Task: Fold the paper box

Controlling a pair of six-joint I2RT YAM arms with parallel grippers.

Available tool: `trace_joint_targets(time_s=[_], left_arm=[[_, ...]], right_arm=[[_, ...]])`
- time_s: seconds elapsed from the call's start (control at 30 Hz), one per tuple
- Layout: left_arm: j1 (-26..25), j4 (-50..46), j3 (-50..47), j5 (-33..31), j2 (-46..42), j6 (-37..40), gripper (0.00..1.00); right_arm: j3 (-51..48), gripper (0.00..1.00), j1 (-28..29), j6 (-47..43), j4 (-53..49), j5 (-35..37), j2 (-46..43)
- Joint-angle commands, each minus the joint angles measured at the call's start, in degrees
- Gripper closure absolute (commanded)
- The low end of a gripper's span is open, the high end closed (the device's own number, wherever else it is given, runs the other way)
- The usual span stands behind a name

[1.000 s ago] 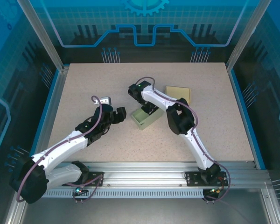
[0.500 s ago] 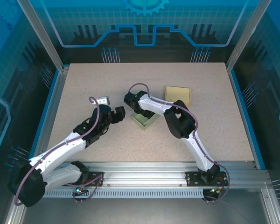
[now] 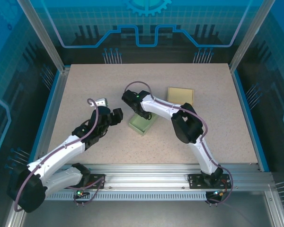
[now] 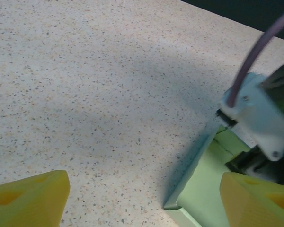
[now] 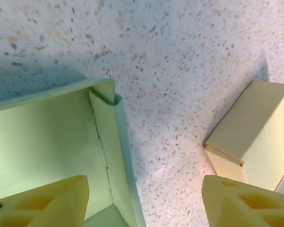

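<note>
The green paper box (image 3: 143, 125) lies open-topped near the table's middle. My right gripper (image 3: 140, 115) hangs over its far end, open. In the right wrist view the box's folded side wall (image 5: 117, 156) runs between the fingers of the right gripper (image 5: 144, 203), one fingertip (image 5: 42, 198) over the box's inside, the other over bare table. My left gripper (image 3: 116, 115) stands just left of the box, open and holding nothing. In the left wrist view the box's corner (image 4: 199, 189) sits between the fingers of the left gripper (image 4: 142, 198), close to the right one.
A closed yellow box (image 3: 180, 96) (image 5: 255, 137) rests on the table behind and right of the green one. The right arm's wrist (image 4: 260, 118) crowds the right side of the left wrist view. Blue rails edge the speckled table (image 3: 85, 80).
My right gripper has opened and let go of the box wall while swinging left. The box has slid a little left and nearer. The left gripper moved only slightly leftward.
</note>
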Motion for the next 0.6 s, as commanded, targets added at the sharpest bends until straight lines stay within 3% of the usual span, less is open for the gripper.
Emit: trace_joint_targets(time_s=[0.0,0.13,0.27,0.4,0.57], left_arm=[[1.1,-2.0,-0.3,0.0,0.5,1.8,0.20],[3.6,-2.5,1.1,1.9,4.1,3.7,0.25],[5.4,-1.4,3.7,3.6,10.9,6.9,0.30],[7.4,0.0,8.1,5.8,20.3,9.8,0.39],[7.8,-1.6,15.5,7.6,32.4,13.2,0.55]], right_arm=[[0.8,0.33,1.1,-0.4,-0.5,-0.9,-4.7],[0.1,0.32,2.0,1.1,0.0,-1.3,-11.6],[-3.9,0.23,2.1,4.9,2.6,-2.8,-21.7],[-11.9,0.00,2.0,8.7,7.0,-3.4,-33.1],[-19.8,0.00,0.4,16.7,7.2,-1.4,-44.9]])
